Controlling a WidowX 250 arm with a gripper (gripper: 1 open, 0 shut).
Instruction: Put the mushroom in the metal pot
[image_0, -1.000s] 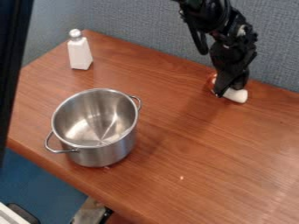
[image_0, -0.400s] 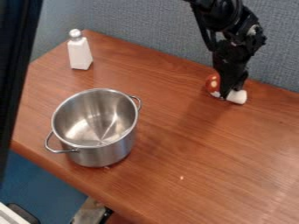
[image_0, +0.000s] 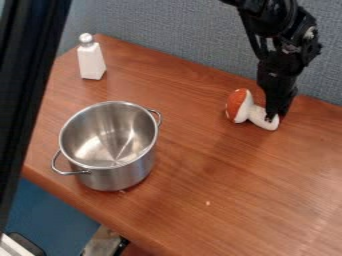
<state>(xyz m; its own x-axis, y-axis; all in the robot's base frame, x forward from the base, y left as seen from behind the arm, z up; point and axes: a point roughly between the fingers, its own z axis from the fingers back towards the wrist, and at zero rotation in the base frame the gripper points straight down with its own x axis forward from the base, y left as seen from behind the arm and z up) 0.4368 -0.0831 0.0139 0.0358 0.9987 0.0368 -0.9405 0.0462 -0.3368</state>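
While the gripper (image_0: 274, 116) presses against the mushroom (image_0: 243, 104) on the desk (image_0: 227, 170), we find the metal pot (image_0: 110, 146) empty; lift and transfer remain.

A brown wooden table (image_0: 201, 160) fills the view. The shiny metal pot (image_0: 110, 146) stands near the front left, with nothing inside. A white bottle (image_0: 90, 57) stands at the back left corner, well apart from the pot. On the right, the black gripper (image_0: 274, 112) points down with its fingers pressed together, right against the mushroom (image_0: 243, 105) — the mushroom lies tipped on its side, red-brown cap to the left, white stem under the fingers
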